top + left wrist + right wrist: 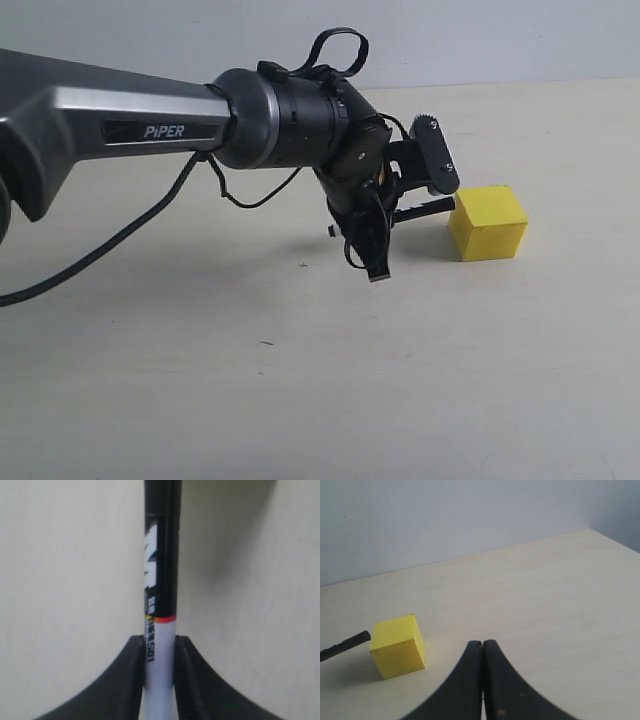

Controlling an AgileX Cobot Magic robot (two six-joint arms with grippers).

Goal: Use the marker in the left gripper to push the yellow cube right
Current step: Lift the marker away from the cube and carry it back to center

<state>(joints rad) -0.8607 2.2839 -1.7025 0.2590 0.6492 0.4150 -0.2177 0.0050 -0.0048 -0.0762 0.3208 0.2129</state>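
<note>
Alignment looks good: my left gripper (159, 652), the black two-fingered claw, is clamped on the white barrel of the slim black-capped marker (425, 210). Its long axis points straight right at the small bright-yellow matte cube (488, 222), which sits on the pale tabletop (300, 380). The black end looks like it's touching the cube's left face, or just shy of it. My right gripper (482, 652) is pinched shut and empty.

Pale tabletop (300, 400), plain grey wall (500, 40)
</note>
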